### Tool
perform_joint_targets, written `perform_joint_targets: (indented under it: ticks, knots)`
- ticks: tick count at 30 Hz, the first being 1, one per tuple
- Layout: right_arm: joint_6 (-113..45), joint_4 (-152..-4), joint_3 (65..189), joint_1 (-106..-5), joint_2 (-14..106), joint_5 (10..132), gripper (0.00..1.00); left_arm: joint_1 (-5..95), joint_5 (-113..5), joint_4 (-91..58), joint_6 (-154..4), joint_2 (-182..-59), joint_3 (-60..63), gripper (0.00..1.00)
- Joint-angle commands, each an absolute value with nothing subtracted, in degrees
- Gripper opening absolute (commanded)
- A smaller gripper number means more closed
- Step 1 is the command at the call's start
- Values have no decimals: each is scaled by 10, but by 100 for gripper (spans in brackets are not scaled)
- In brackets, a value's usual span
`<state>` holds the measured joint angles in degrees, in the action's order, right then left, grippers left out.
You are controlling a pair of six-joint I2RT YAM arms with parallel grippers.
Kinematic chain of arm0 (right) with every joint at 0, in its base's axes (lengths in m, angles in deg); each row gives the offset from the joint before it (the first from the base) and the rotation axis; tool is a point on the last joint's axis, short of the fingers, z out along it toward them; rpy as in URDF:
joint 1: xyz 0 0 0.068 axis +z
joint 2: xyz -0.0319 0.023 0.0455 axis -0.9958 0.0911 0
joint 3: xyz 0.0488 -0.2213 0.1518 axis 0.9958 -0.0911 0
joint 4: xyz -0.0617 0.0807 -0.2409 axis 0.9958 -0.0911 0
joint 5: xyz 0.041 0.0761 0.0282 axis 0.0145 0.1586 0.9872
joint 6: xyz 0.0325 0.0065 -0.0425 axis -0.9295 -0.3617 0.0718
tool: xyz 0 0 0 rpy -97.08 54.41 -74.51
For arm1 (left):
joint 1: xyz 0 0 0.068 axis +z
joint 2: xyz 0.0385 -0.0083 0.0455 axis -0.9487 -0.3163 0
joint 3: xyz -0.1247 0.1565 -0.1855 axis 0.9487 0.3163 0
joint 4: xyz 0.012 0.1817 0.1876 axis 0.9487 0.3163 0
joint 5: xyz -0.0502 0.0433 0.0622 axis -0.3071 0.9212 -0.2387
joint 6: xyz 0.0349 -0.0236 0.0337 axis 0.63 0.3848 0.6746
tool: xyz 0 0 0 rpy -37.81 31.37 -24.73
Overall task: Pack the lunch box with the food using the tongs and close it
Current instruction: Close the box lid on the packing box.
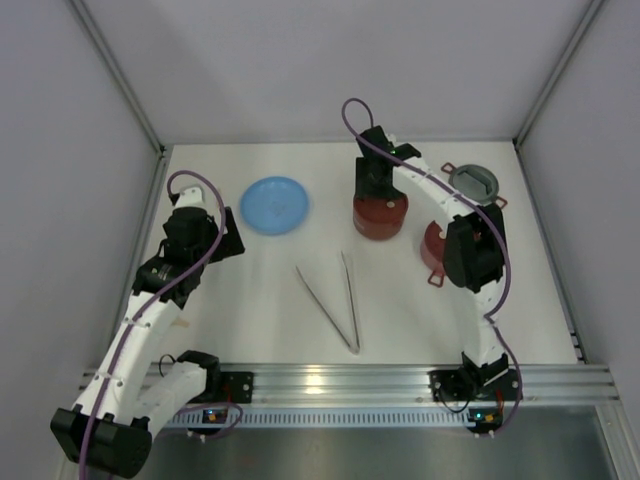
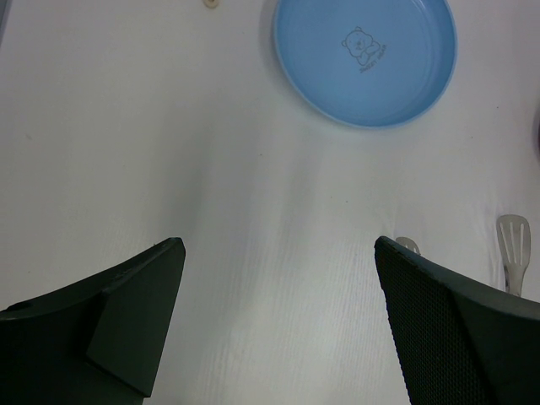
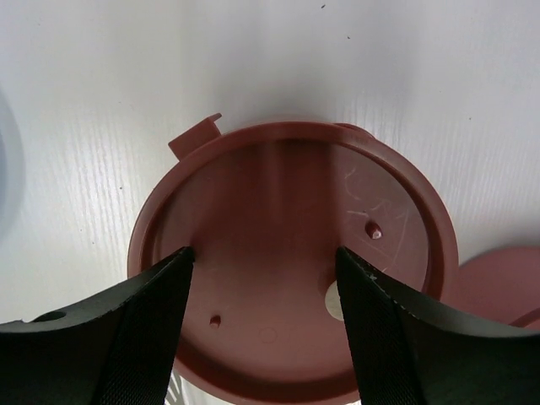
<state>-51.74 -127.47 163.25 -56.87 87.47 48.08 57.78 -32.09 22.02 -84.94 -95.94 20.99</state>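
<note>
The lunch box [image 1: 380, 218] stands at the back middle as a dark-red round stack with a flat dark-red lid [image 3: 291, 253] on top. My right gripper [image 3: 264, 261] hovers just over that lid, jaws apart and holding nothing. The silver tongs [image 1: 335, 298] lie in a narrow V on the table in front of the box; their tips [image 2: 513, 243] show in the left wrist view. My left gripper [image 2: 278, 278] is wide open above bare table near the light-blue plate [image 2: 364, 59], which is bare. The food is out of view.
The grey two-eared cover [image 1: 473, 181] lies at the back right. Another dark-red piece [image 1: 434, 246] sits partly under my right arm, with its edge [image 3: 499, 283] beside the box. A small cream bit [image 2: 211, 4] lies left of the plate. Walls enclose three sides.
</note>
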Motion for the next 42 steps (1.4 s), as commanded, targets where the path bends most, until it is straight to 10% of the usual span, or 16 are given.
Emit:
perform_joint_targets:
  ticks: [1, 32, 42]
  knots:
    - [-513, -1277, 1575, -563, 889, 485, 68, 581, -325, 191, -844, -963, 215, 99]
    - [-522, -1248, 1597, -574, 849, 434, 69, 581, -327, 192, -843, -964, 219, 99]
    - [-497, -1212, 1500, -573, 921, 582, 69, 581, -332, 189, -842, -968, 218, 99]
